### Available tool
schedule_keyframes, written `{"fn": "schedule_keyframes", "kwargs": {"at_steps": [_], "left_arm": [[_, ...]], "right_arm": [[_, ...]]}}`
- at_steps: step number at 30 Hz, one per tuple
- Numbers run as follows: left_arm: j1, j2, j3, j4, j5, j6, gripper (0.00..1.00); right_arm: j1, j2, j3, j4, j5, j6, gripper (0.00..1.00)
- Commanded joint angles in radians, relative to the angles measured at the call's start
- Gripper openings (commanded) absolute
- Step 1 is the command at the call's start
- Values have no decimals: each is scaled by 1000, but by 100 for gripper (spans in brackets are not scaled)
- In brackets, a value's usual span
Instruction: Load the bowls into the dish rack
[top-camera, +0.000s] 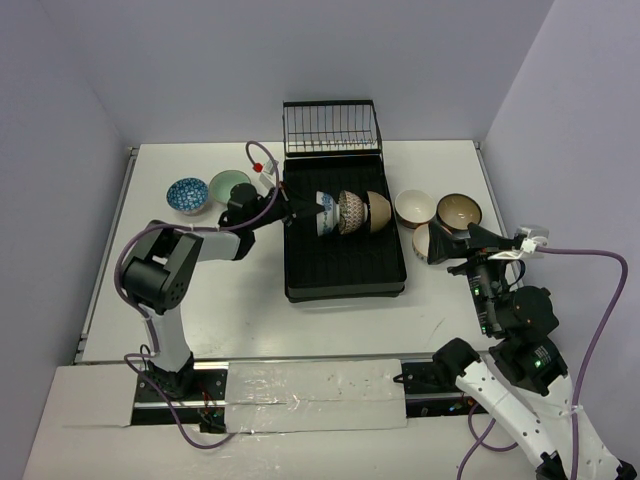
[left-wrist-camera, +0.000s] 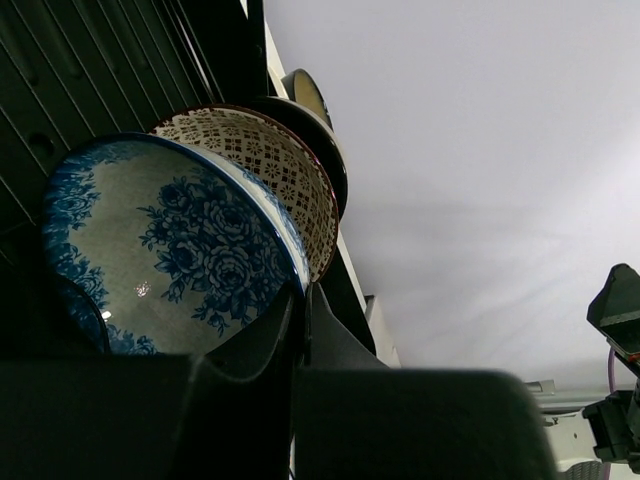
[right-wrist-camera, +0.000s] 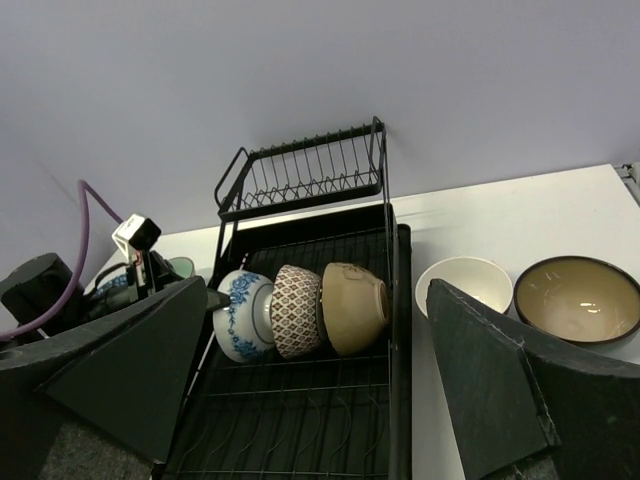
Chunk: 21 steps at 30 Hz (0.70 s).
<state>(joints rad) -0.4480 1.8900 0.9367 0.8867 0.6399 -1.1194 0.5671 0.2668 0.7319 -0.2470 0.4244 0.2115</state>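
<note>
**Left gripper** (left-wrist-camera: 305, 295): the fingers are pressed nearly together, and the rim of the blue floral bowl (left-wrist-camera: 170, 250) runs into the thin seam between their tips. The bowl stands on edge in the dish rack (top-camera: 345, 265), hollow side towards the wrist camera. The gripper lies roughly level and points to the robot's right across the rack's left wall. Behind it the forearm runs back to a sharply folded elbow above the left base.

**Rack contents:** a lattice-patterned bowl (left-wrist-camera: 270, 160) leans directly behind the floral one. A tan bowl (top-camera: 378, 211) follows it, so three bowls stand in a row across the ribbed floor. The upright wire basket section (top-camera: 330, 125) is at the far end.

**Right gripper** (right-wrist-camera: 318, 290): the fingers are spread wide with nothing between them. It hovers over the table (top-camera: 250, 310) just right of the rack, facing the rack. The arm rises from the right base, bent at the elbow.

**Bowls on the table:**
- A partly hidden cream bowl (top-camera: 422, 243) lies under the right gripper's near finger.
- A white bowl (top-camera: 414, 207) and a brown-rimmed bowl (top-camera: 458, 211) sit side by side beyond it.
- Left of the rack, a blue patterned bowl (top-camera: 187, 195) and a pale green bowl (top-camera: 228, 184) stand side by side, near the left wrist.
</note>
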Motion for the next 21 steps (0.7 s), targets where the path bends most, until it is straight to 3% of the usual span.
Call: {"fn": "schedule_keyframes", "kwargs": {"at_steps": [1,4,11,17,21], "left_arm": [[-4,12,21,58,-2,16,1],[-4,18,28,38,-6,24,6],[-4,-28,40,-101,-63,99,36],[-9,-109,40,-235,-114,161,54],[-24,-167,57,-348,-161,208,57]], "right_arm": [[13,9,-3,25,2,-11,98],[13,8,-3,26,1,-11,98],[13,9,-3,28,-1,-9,98],[13,12,-5,29,-4,-8,98],[13,14,-5,29,-7,-8,98]]}}
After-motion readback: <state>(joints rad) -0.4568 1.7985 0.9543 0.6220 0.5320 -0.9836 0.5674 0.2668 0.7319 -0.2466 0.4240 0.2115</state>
